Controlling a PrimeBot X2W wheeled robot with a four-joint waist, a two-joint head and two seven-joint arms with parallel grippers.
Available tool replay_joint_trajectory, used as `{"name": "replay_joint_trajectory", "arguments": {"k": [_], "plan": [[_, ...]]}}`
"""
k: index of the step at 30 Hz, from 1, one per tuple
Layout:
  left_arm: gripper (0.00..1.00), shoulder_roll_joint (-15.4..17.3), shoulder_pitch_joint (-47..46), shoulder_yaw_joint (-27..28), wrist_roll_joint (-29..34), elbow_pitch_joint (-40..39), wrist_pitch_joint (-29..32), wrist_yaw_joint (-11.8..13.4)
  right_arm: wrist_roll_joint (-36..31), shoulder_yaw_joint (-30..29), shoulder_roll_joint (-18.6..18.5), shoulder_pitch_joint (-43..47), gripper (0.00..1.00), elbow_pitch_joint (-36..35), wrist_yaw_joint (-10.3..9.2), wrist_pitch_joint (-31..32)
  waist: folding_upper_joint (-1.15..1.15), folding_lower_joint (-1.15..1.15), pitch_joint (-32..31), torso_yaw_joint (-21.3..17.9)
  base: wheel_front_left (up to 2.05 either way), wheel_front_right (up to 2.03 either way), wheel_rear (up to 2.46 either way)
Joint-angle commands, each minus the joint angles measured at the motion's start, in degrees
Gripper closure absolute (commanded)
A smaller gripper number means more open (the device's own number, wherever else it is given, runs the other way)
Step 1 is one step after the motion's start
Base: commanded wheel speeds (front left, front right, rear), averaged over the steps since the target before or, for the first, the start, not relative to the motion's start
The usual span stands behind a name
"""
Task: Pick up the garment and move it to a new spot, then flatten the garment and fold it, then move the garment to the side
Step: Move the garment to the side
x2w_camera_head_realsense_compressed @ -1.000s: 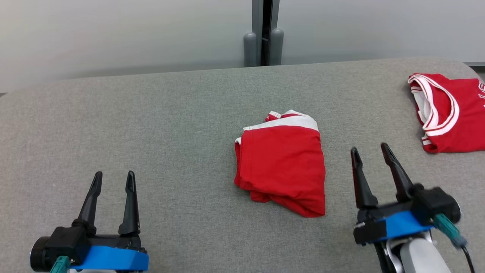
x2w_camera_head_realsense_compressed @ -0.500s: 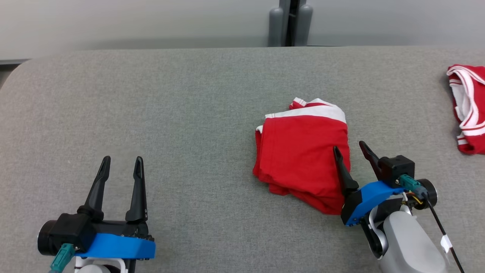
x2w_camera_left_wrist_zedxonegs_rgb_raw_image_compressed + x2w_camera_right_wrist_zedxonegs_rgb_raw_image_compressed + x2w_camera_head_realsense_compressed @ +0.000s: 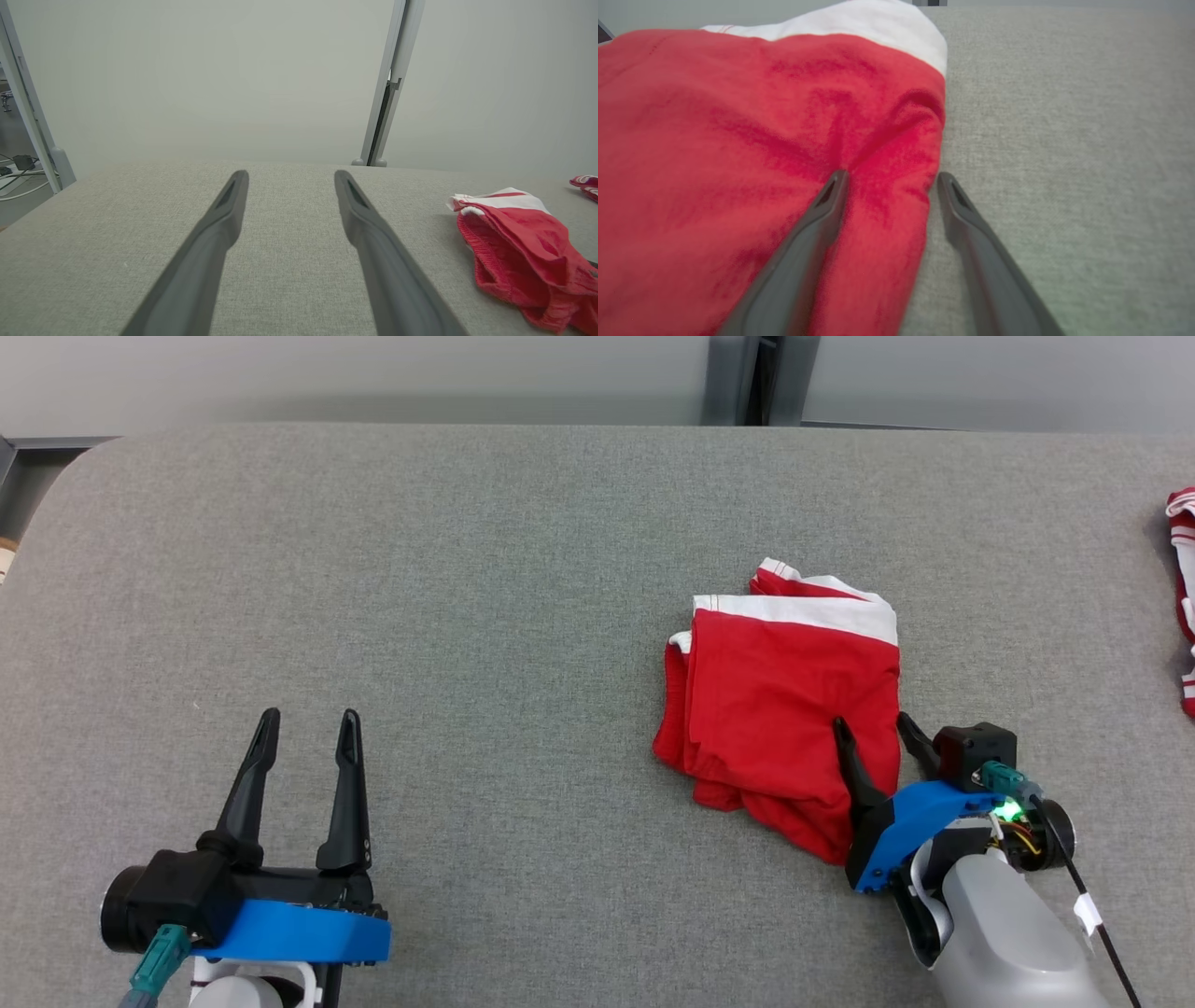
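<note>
head view: red garment [image 3: 784,709] lies right of centre on the grey bench [image 3: 467,569]; left gripper [image 3: 310,714], lower left, fingers wide, empty; right gripper [image 3: 872,721], fingers wide, at the garment's lower right edge.
left wrist view: a post [image 3: 387,93] behind the bench.
right wrist view: one finger on the cloth, the other on bare bench beside it.

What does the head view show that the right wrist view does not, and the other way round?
Head view adds: the open left end effector and a second red-and-white garment at the right edge. Right wrist view adds: one finger pressing into the red garment, the other finger beside its edge, over the table. Both: that red garment with its white band, the grey table, the open right end effector.
</note>
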Motion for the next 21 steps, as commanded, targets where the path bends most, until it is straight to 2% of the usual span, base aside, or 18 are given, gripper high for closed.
{"name": "replay_joint_trajectory", "arguments": {"k": [1,2,3,10,21], "plan": [[0.00,0.19,-0.62,0.02,-0.12,0.09,-0.16,0.26,1.51,0.87,0.72,-0.02,0.46,2.29,-0.03,0.15,0.00,0.00,0.05,0.01,0.00,0.00,0.00],[0.00,0.19,-0.62,0.02,-0.12,0.09,-0.16,0.26,1.51,0.87,0.72,-0.02,0.46,2.29,-0.03,0.15,0.00,0.00,0.05,0.01,0.00,0.00,0.00],[0.00,0.19,-0.56,0.06,-0.14,0.08,-0.16,0.33,2.57,1.19,0.90,-0.22,1.00,2.64,-0.03,-0.09,0.00,0.00,0.05,-0.05,0.00,0.00,0.00],[0.00,0.19,0.24,0.26,-0.42,-0.32,-0.16,0.35,5.20,3.11,-0.23,-0.80,1.00,0.61,-0.07,-1.75,0.00,0.00,0.39,-2.15,0.00,0.00,0.00],[0.00,0.21,-1.29,0.88,1.25,-0.51,-0.16,-0.70,6.43,1.90,-6.92,6.48,1.00,-12.15,-0.05,-1.84,0.00,0.00,2.32,-11.64,0.00,0.00,0.00]]}}
